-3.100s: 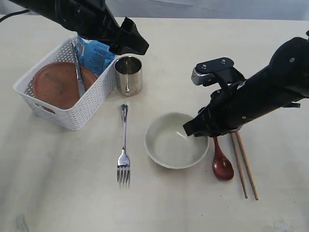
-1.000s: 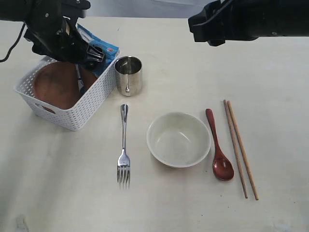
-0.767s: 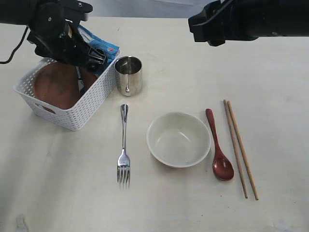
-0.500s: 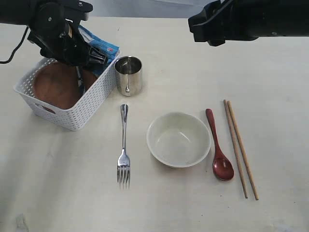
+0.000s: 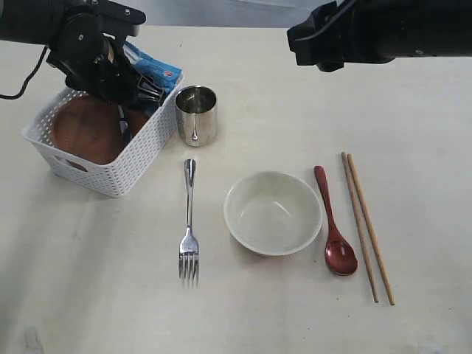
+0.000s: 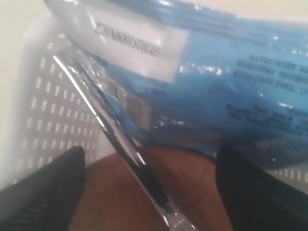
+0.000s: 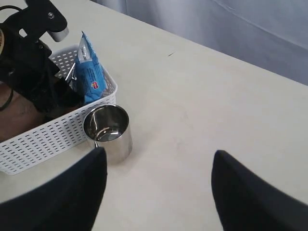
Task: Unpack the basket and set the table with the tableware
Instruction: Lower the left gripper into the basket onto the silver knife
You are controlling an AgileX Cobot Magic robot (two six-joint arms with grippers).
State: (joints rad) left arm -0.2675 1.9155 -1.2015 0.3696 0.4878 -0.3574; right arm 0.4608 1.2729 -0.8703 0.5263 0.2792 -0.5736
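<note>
The white basket stands at the left of the table, holding the reddish-brown plate, a steel knife and a blue packet. My left gripper reaches into the basket's far corner. In the left wrist view it is open, the knife slanting between its fingers untouched, over the plate. On the table lie the steel cup, fork, cream bowl, dark red spoon and chopsticks. My right gripper hangs open and empty above the table.
The right arm is raised over the table's far right. The cup stands right beside the basket's wall. The blue packet leans against the basket's far side, just above the knife.
My left gripper has moved down into the basket, and its jaws have narrowed a little around the knife. The right arm has risen and opened its gripper.
</note>
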